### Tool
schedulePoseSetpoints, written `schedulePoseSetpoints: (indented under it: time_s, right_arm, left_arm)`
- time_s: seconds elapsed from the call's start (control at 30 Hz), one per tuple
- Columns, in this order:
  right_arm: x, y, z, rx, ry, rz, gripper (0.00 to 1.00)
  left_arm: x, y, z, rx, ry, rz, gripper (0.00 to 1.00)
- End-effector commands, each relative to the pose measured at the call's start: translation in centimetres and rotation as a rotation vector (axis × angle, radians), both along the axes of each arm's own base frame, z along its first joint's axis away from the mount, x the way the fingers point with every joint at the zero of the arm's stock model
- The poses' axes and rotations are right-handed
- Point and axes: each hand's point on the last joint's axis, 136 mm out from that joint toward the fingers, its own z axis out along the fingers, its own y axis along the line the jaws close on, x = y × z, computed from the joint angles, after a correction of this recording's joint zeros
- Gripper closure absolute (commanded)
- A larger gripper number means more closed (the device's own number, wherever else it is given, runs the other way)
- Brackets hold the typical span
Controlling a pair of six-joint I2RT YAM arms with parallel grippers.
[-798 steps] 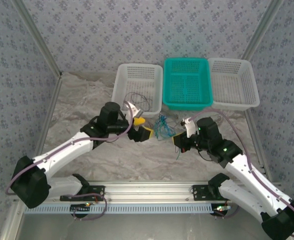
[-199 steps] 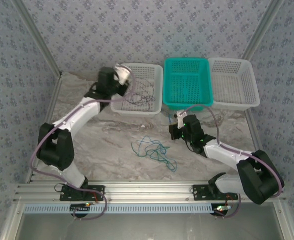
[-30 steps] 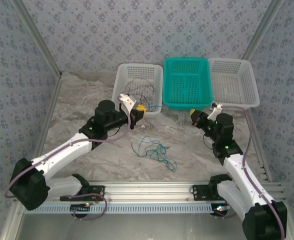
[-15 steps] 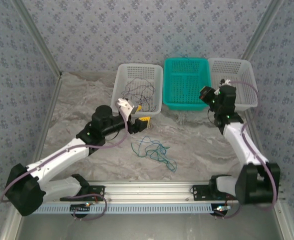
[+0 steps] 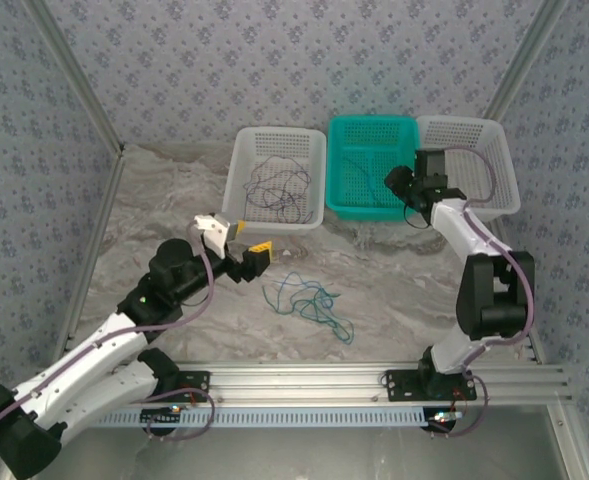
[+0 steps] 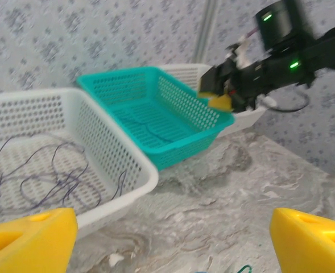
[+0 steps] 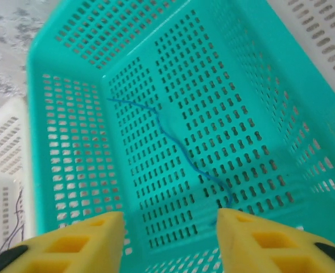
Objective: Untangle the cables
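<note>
Left gripper: jaws wide apart, nothing between them. Only the two yellow fingertips show in the left wrist view, both cut off by the bottom edge. From above, the left gripper hangs over the table, just near of the left white basket. The tangle of blue and teal-green cables lies loose on the table, near and to the right of this gripper, apart from it. In the left wrist view only a scrap of teal-green shows at the bottom edge, the rest cut off. The dark purplish cable sits in loose loops inside the left white basket, far of the left gripper, also seen in the wrist view.

Right gripper: jaws parted, nothing clamped between. It is over the right part of the teal basket. From above, the right gripper is dark and its fingertips are hard to make out. A blue cable runs in a wavy line across the teal basket's floor. Its near end drops out of sight by the tip of the right-hand finger, so contact cannot be told. This cable is faint but can be traced from above. The right white basket stands just right of the teal one.
</note>
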Motion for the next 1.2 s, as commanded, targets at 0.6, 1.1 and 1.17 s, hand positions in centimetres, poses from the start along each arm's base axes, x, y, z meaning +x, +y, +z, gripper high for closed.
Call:
schedulePoseSetpoints:
  time_s: [0.6,1.1,1.17]
  right_arm:
    - [-23.0,16.2,-4.3,-0.120,0.198,0.765,0.50]
    - [-23.1,21.6,-12.4,-0.243,0.485,0.981,0.60]
    - [-23.0,21.6,-13.1,-0.270,0.509,0.966,0.63]
  left_arm:
    - [3.1,-1.0,-4.0,0.129,0.041,0.069,0.18]
    - [2.3,-0.1,-4.8,0.139,0.079,0.085,0.17]
    - [2.4,-0.1,-4.9,0.139,0.085,0.092,0.17]
